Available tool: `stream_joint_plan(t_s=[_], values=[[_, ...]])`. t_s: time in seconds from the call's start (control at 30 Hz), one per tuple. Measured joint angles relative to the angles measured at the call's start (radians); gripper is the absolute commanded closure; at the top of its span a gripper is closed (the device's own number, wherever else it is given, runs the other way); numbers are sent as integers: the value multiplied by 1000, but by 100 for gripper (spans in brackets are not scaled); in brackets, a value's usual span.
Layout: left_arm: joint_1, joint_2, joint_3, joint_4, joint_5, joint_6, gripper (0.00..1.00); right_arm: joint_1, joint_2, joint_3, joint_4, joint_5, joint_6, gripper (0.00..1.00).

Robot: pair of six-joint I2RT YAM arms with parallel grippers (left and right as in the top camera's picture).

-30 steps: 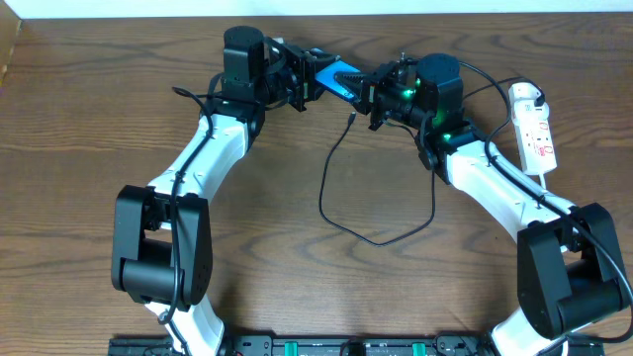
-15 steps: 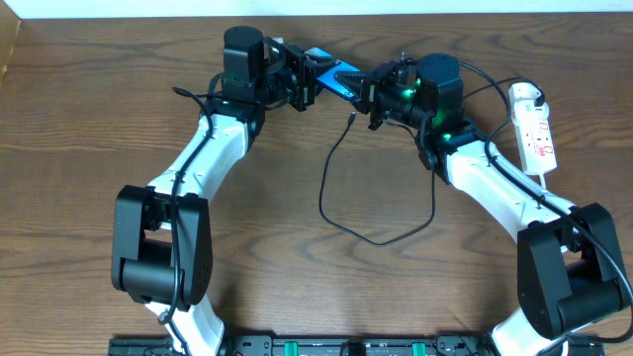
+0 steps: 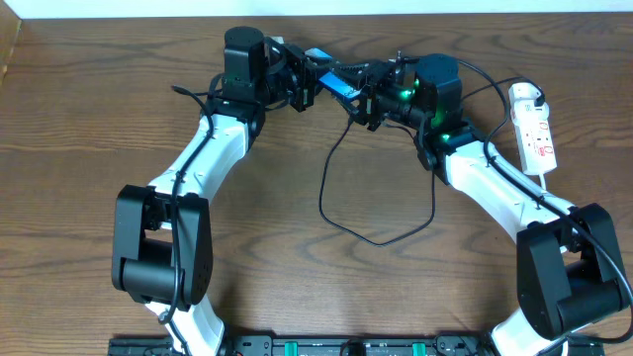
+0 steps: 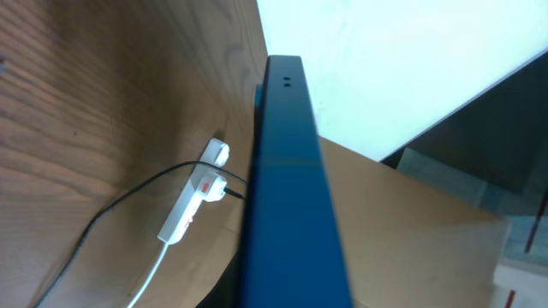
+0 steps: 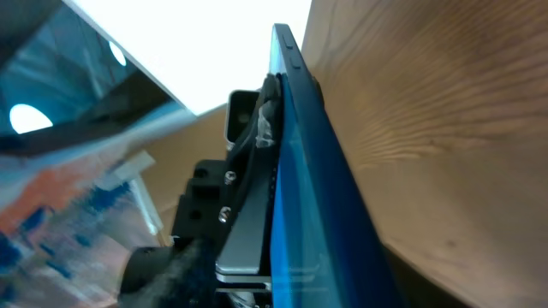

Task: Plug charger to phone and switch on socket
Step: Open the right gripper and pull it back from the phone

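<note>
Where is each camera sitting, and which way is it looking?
Overhead: above the table, looking straight down; both arms show, left pincer and right pincer meeting at the phone, the charger looped on the table.
Left wrist: on the left arm, looking along the phone toward the socket; its own fingers don't clearly show.
Right wrist: on the right arm, facing the phone edge-on, with the left pincer clamping it; own fingers not seen.
Shared: all three see the phone; overhead and left wrist both see the socket.

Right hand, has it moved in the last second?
Yes. The right hand slid left, away from the socket and nearer the phone.
</note>
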Motion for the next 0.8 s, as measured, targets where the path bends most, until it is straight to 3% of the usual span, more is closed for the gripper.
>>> stream_joint_plan(t_s=[0.07, 0.33, 0.5, 0.6, 0.67, 0.8], values=[[1, 0, 0, 0, 1, 44, 93, -2, 0, 0, -16, -4, -47, 37], [72, 0, 0, -27, 114, 313, 93, -76, 0, 10, -271, -8, -407, 17], [145, 0, 0, -94, 222, 440, 93, -109, 0, 11, -454, 4, -706, 19], [190, 0, 0, -108, 296, 497, 92, -109, 0, 12, -563, 45, -880, 30], [220, 0, 0, -108, 354, 521, 93, -102, 0, 12, -632, 89, -1019, 33], [261, 0, 0, -108, 444, 545, 92, -87, 0, 12, -685, 142, -1118, 38]])
